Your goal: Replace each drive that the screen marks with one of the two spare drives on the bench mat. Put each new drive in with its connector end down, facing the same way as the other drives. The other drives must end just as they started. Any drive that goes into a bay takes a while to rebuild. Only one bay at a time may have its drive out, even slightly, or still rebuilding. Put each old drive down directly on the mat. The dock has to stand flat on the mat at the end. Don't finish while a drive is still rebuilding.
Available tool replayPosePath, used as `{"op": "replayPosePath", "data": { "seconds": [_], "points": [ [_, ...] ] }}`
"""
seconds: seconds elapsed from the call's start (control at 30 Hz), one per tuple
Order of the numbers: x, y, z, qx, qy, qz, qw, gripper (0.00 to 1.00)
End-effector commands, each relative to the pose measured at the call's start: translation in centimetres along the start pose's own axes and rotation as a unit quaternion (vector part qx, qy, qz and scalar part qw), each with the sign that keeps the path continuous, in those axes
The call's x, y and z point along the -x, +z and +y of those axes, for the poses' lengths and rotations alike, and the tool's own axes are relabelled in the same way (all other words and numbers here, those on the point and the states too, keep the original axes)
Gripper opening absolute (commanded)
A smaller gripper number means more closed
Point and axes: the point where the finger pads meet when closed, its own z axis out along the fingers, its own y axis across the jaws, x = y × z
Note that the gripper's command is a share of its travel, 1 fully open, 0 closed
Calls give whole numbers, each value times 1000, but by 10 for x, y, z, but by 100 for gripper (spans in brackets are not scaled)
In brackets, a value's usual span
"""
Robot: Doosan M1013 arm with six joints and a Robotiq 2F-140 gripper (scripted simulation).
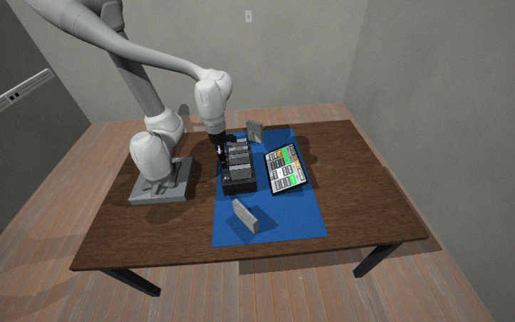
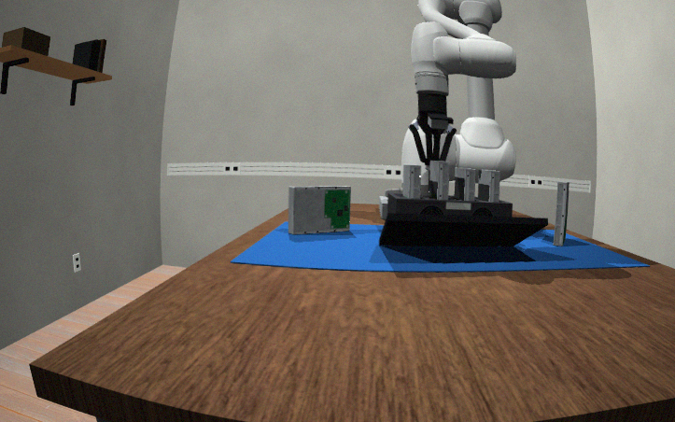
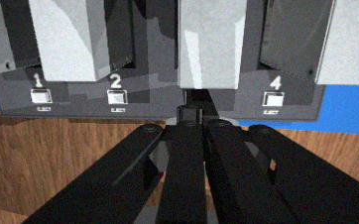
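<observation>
Four-legged wooden table (image 1: 355, 191) (image 2: 360, 325) | blue mat (image 1: 291, 224) (image 2: 330, 251) on top | grey walls (image 1: 303, 51) (image 2: 276, 94) | hand (image 1: 221, 159) (image 2: 432, 161) (image 3: 195, 101) clenched, grasping nothing

Mat (image 1: 295, 224) (image 2: 330, 254) plain blue, tabletop (image 1: 355, 207) (image 2: 330, 325) brown with streaky grain, screen (image 1: 284, 172) patched green, orange and white, upright drive (image 2: 305, 210) grey with green panel

Dock (image 1: 238, 187) (image 2: 453, 207) (image 3: 155, 106): four upright drives leave only narrow gaps; between labels 2 and 4, one drive (image 2: 438, 180) (image 3: 210, 45) stands higher than its neighbours. Gripper (image 2: 434, 160) (image 3: 195, 101), fingers together, occupies the space at that drive's eject side. Tilted screen (image 1: 285, 168) (image 2: 460, 232) blocks low access opposite. Spare drives (image 1: 245, 216) (image 1: 254, 131) (image 2: 319, 209) (image 2: 561, 214) stand well apart beyond the dock's two ends; open air above both.
</observation>
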Motion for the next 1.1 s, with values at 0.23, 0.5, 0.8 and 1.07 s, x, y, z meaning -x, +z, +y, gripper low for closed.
{"op": "replayPosePath", "data": {
  "seconds": [0.23, 0.5, 0.8, 1.07],
  "points": [
    [0, -22, 0, 0, 0, 0, 1000, 10],
    [0, -46, 0, 0, 0, 0, 1000, 10],
    [0, -84, 0, 0, 0, 0, 1000, 10],
    [0, -99, 0, 0, 0, 0, 1000, 10]
  ]
}}
